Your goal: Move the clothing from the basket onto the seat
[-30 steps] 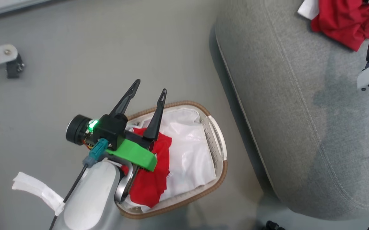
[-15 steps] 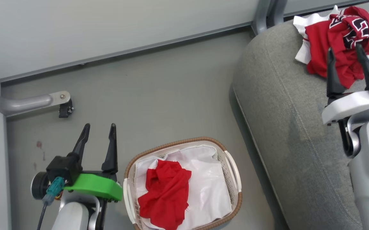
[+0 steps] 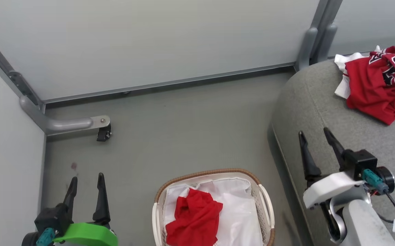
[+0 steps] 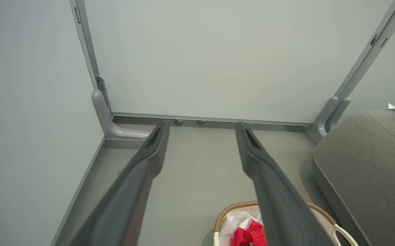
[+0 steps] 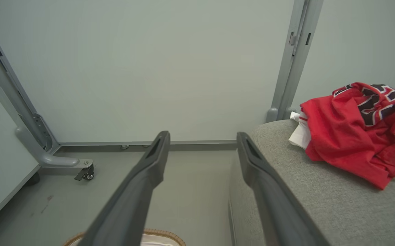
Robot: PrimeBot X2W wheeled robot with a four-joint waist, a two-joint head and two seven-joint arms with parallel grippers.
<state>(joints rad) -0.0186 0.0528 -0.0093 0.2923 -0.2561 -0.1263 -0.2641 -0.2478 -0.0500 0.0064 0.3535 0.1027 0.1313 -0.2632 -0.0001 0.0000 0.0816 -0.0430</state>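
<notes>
The oval white basket (image 3: 214,171) with a brown woven rim stands on the floor at the bottom centre. A crumpled piece of red clothing (image 3: 194,218) lies in it on a white liner (image 3: 241,212). Another red garment with black-and-white numerals (image 3: 378,85) lies on the grey seat (image 3: 354,136) at the right. My left gripper (image 3: 87,177) is open and empty, left of the basket. My right gripper (image 3: 313,132) is open and empty over the seat's near edge, short of the garment. The left wrist view shows the basket rim (image 4: 231,208); the right wrist view shows the garment (image 5: 351,133).
Pale partition walls close the back and left. A grey metal foot with a caster (image 3: 103,131) juts onto the floor at the left, and a grey post (image 3: 312,37) stands by the seat's far corner. Grey floor lies between basket and wall.
The head view has tilted up toward the wall. My left gripper, over the basket a second ago, now stands left of it. My right gripper has drawn back from the garment on the seat.
</notes>
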